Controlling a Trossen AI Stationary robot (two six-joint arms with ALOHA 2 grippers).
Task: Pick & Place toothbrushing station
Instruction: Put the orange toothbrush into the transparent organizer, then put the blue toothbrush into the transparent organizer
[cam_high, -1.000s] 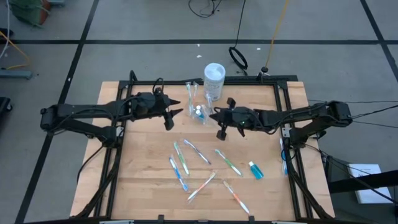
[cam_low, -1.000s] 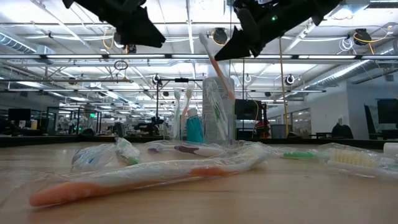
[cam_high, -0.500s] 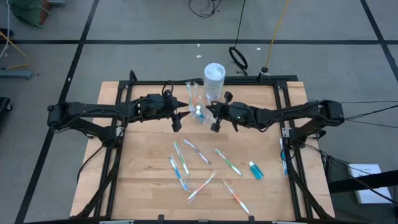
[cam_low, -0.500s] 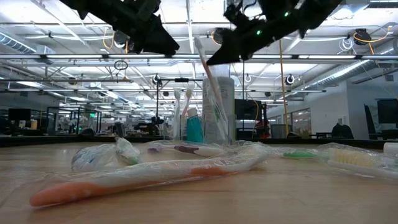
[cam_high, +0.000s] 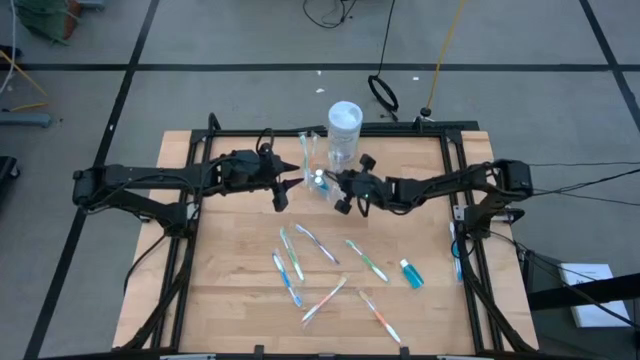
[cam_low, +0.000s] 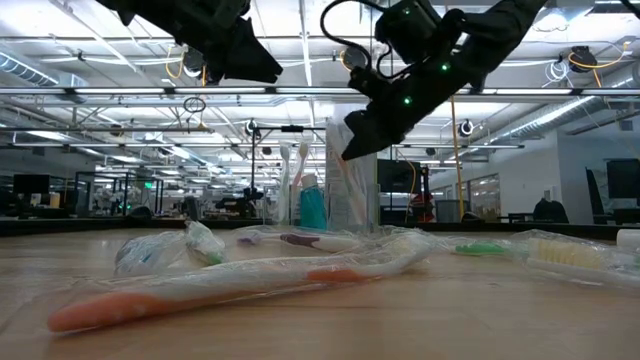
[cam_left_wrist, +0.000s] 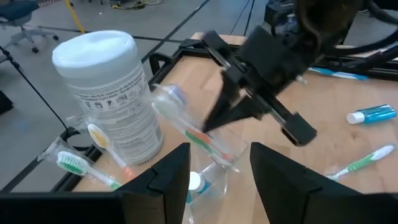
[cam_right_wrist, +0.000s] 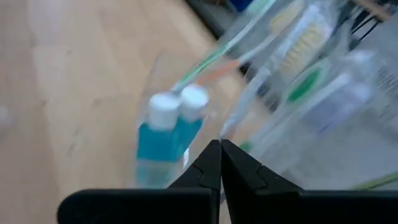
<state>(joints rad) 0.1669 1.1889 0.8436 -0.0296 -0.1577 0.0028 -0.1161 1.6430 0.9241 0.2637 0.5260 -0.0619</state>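
The clear toothbrush holder (cam_high: 318, 181) is seen at the table's (cam_high: 230, 290) far edge, beside a white-capped canister (cam_high: 344, 128). The right gripper (cam_high: 340, 188) (fingers pressed together) is held at its rim; the left gripper (cam_high: 287, 187), fingers apart, is poised well above it.

L tool (cam_high: 284, 190) open; R tool (cam_high: 341, 184) closed.

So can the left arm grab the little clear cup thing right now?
Not right now; it has to come down first. The left gripper hovers open well above the clear holder, off to its left, with nothing between them. But the right gripper is poking in at the holder's other side, so the two could bump.
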